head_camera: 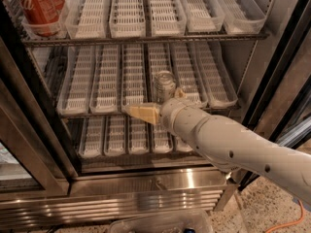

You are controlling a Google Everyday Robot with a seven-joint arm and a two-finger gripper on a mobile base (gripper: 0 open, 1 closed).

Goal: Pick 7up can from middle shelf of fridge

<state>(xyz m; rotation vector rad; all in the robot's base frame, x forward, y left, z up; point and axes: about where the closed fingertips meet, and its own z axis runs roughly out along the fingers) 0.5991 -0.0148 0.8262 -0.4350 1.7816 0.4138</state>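
The 7up can (pixel 164 85) stands upright in a lane tray near the front of the middle shelf (pixel 77 108) of the fridge (pixel 146 186). Its shiny round top faces the camera. My gripper (pixel 156 102) is at the shelf's front edge, just below and in front of the can. One tan finger (pixel 142 112) points left below the can, and the tip of the other (pixel 179 92) shows at the can's right side. The fingers stand apart. The can's lower part is hidden behind the wrist.
A red cola can (pixel 36 6) stands in the top rack's left tray. A lower rack of shorter trays (pixel 112 135) lies under the middle shelf. Dark door frames (pixel 34 115) flank the opening. A clear container (pixel 160 222) sits on the floor in front.
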